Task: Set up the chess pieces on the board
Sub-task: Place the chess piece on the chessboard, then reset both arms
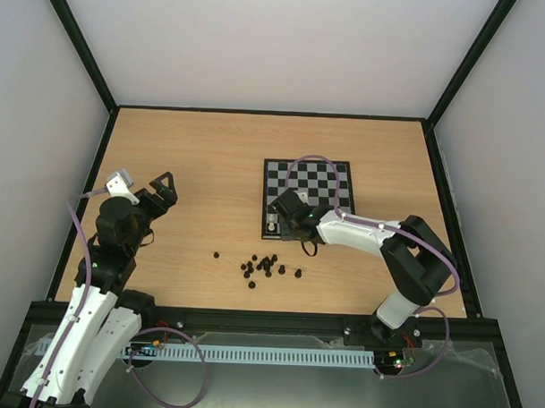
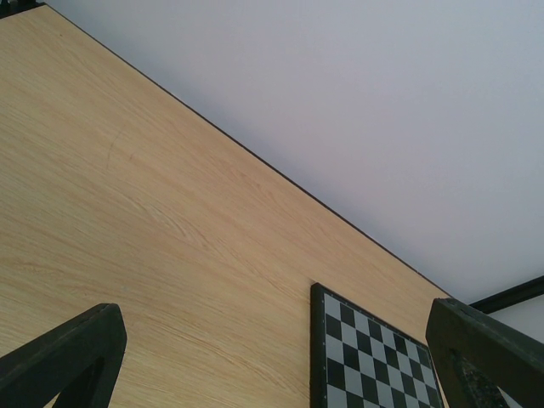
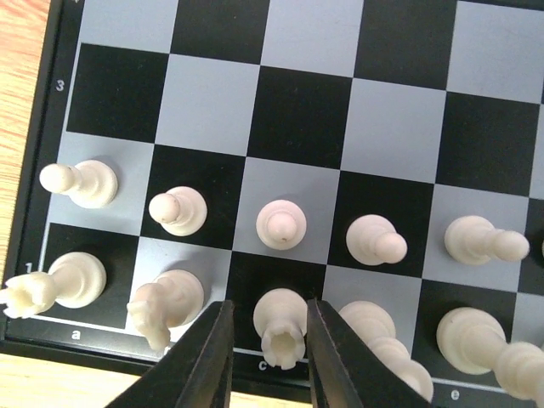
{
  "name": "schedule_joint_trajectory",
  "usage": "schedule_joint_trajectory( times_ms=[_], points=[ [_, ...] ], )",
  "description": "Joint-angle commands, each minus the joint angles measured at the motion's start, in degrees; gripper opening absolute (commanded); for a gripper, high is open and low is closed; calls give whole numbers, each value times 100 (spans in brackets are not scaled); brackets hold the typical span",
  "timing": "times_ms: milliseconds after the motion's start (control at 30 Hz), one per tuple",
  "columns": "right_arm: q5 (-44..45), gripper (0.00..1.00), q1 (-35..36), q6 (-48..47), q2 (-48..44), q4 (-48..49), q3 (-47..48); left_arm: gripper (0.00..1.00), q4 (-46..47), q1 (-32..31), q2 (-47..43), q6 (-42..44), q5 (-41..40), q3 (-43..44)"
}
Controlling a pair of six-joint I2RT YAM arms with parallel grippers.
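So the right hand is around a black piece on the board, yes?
Not quite. The piece between the fingers of the right hand is white, not black. It does stand on the board, at its near edge. The right wrist view shows this.

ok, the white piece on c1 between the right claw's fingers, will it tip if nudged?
Likely tippy: the c1 piece is tall over a small round base. Looks like rigid light plastic, so a brush from the right claw could topple it, probably into the b1 piece standing close beside.
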Motion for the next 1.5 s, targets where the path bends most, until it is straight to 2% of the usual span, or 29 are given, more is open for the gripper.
schedule_joint_trajectory(
  times_ms=[0,233,400,533,733,833,867,1200,1467],
  points=[
    [-33,27,-24,25,-322,-242,-93,99,70,35,-29,24,53,-40],
    [-88,28,-24,-11,-799,-356,-49,99,70,33,-44,24,62,-26],
    [-77,36,-23,-58,-1311,-400,-106,99,65,35,-56,42,44,-33],
    [15,52,-25,-112,-1767,-455,-194,100,70,36,-39,59,35,-48],
    [38,71,-21,-211,-2436,-456,-430,99,108,32,3,79,28,-73],
    [114,88,-29,-255,-2660,-465,-550,100,130,36,56,94,9,-100],
    [146,98,-24,-270,-2721,-458,-602,100,142,32,85,101,18,-102],
    [342,99,-29,-387,-3531,-326,-1031,99,341,29,461,160,-70,-214],
    [252,99,-29,-399,-3598,33,-1323,99,413,36,550,229,-253,-265]
  ],
)
